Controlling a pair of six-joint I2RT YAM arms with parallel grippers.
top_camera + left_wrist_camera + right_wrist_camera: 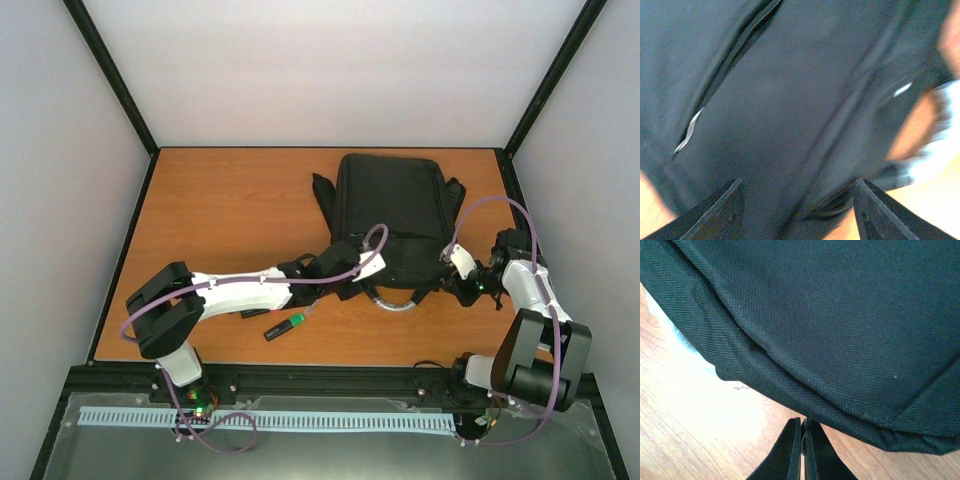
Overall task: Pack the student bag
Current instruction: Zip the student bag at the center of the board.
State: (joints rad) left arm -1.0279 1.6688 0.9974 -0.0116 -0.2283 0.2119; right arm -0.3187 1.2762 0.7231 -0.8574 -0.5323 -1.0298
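Wooden worktop carries the black student bag lying flat right of centre, soft and floppy, likely best taken by its grey loop, while the left hand gapes wide over it and the right hand sits closed at its edge.

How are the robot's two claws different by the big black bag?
The left gripper has its jaws wide apart; the right gripper has them pressed together. The left gripper faces the student bag fabric; the right gripper sits at the bag's edge, over bare table wood. Both have black fingers and are at the bag's near end.
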